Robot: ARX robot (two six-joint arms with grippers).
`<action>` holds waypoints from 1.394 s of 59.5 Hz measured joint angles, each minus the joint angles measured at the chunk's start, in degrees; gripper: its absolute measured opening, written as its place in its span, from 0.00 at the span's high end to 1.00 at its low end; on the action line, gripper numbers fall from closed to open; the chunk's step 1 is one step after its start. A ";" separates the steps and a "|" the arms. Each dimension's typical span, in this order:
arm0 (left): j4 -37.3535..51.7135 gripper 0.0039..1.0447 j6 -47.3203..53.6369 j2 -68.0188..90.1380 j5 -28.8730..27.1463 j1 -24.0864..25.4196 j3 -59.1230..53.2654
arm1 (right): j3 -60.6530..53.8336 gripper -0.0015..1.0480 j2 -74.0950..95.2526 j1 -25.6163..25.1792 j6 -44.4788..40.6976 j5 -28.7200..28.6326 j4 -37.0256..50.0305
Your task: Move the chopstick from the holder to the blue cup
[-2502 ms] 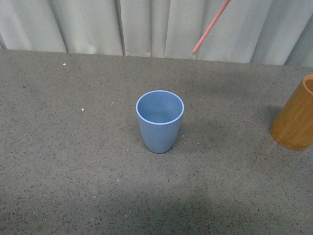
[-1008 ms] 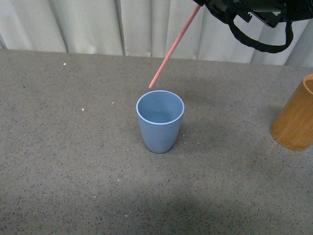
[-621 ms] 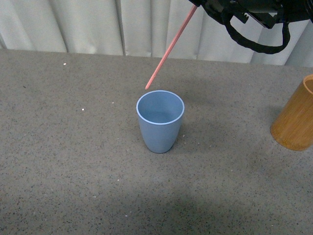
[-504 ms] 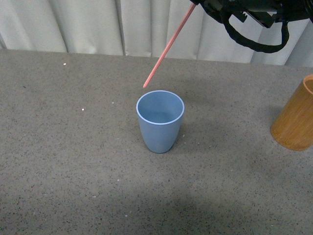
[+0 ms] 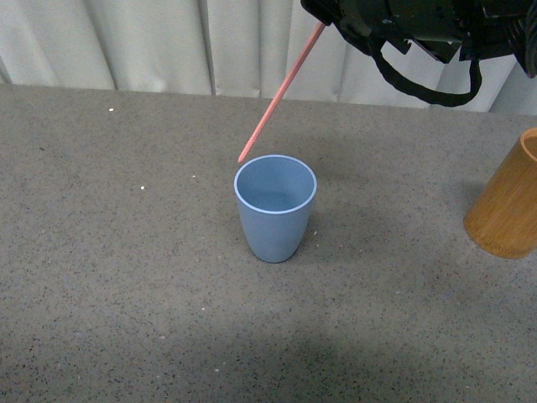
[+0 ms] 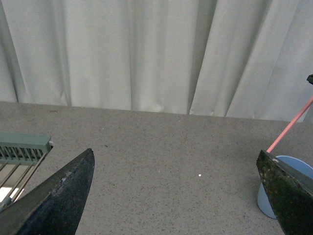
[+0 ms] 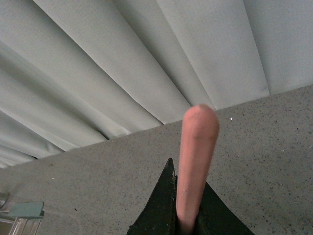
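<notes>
Front view: blue cup (image 5: 274,207) upright near the middle of the grey speckled bench (image 5: 126,277), mouth open and nothing visible inside. Chopstick (image 5: 279,93) held aslant in the air, upper end gripped by the right gripper (image 5: 322,23) at the top edge, lower tip hanging just above and slightly to the left of the cup's rim, not inside it. Black arm body and a looped cable (image 5: 419,88) stretching rightward from the gripper. Holder (image 5: 507,201) standing at the right edge of the bench, well apart from the cup, partly cut off by the frame. Pale pleated curtain (image 5: 168,42) behind the bench.

Left wrist view: left gripper (image 6: 176,196) with jaws spread wide apart and grasping nothing, two dark fingers (image 6: 58,196) at either lower corner. Between them bare bench and curtain. Cup and a short stretch of the pink stick showing at one side beside the farther finger. A pale green slatted rack (image 6: 22,149) at the opposite edge.

Right wrist view: jaws clenched on the chopstick, dark fingertips (image 7: 164,205) pressed on both sides of the stick, rounded end poking out beyond them. Bench and curtain folds in the background, a corner of the green rack at the edge
</notes>
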 joint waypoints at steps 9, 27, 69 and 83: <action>0.00 0.06 0.00 0.00 0.00 0.00 0.00 | 0.00 0.98 0.39 0.00 0.02 0.02 -0.09; 0.00 0.06 -0.02 0.00 0.00 0.00 0.00 | -0.63 0.98 -1.27 -0.55 0.09 0.94 -0.46; 0.00 0.06 0.00 0.00 0.00 0.00 0.00 | -9.57 0.98 -11.69 -0.42 0.94 4.52 -0.15; 0.00 0.06 0.00 0.00 0.00 0.00 0.00 | -10.29 0.98 -11.69 -0.42 1.36 4.74 -0.07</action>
